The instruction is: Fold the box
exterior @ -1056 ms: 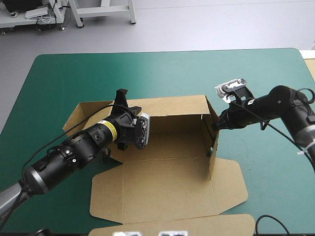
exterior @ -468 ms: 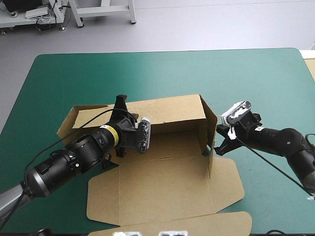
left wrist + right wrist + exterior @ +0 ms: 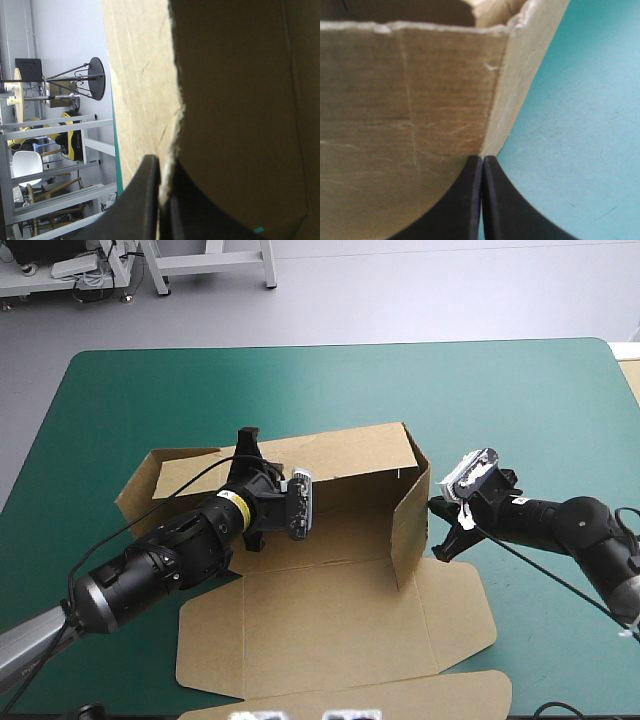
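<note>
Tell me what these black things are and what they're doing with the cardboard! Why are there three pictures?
They are the two arms of a robot, each ending in a gripper with two black fingers. One picture looks down from above at the teal-green table; the other two come from cameras on each wrist, looking along the fingers. On the table lies a brown box, half built: the back and right walls stand up, the front flaps lie flat. The left gripper pinches the back wall's edge between its fingers. The right gripper has its fingers together, its tip at the right wall's corner.
</note>
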You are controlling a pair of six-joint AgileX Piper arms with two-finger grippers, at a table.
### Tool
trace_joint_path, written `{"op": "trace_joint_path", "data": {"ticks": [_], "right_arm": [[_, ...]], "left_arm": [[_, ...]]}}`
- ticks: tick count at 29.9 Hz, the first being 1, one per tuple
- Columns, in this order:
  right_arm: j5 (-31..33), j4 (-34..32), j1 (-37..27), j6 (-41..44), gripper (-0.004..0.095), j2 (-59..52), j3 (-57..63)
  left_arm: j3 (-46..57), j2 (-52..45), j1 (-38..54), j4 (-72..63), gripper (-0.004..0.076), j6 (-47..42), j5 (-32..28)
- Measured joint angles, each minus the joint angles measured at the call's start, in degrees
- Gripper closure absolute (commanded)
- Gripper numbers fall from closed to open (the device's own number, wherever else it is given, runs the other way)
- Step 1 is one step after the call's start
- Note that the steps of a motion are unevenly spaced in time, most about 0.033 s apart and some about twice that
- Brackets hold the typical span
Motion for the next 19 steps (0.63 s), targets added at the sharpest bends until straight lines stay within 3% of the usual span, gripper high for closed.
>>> {"op": "trace_joint_path", "data": {"ticks": [6, 7, 9, 19], "right_arm": [[0.1, 0.0, 0.0, -2.0, 0.03, 0.2, 0.0], [0.2, 0.0, 0.0, -2.1, 0.0257, 0.2, 0.0], [0.3, 0.5, 0.0, -3.0, 0.0215, 0.2, 0.0], [2.4, 11.6, 1.1, -14.6, 0.0215, 4.1, 0.0]], "left_arm": [[-0.2, 0.1, 0.0, 0.2, 0.0733, -0.4, 0.2], [-0.2, 0.1, 0.0, 0.3, 0.0733, -0.4, 0.2], [-0.2, 0.1, 0.0, 0.3, 0.0733, -0.4, 0.2], [-1.8, 0.1, 0.0, 0.7, 0.0733, -0.7, 0.6]]}}
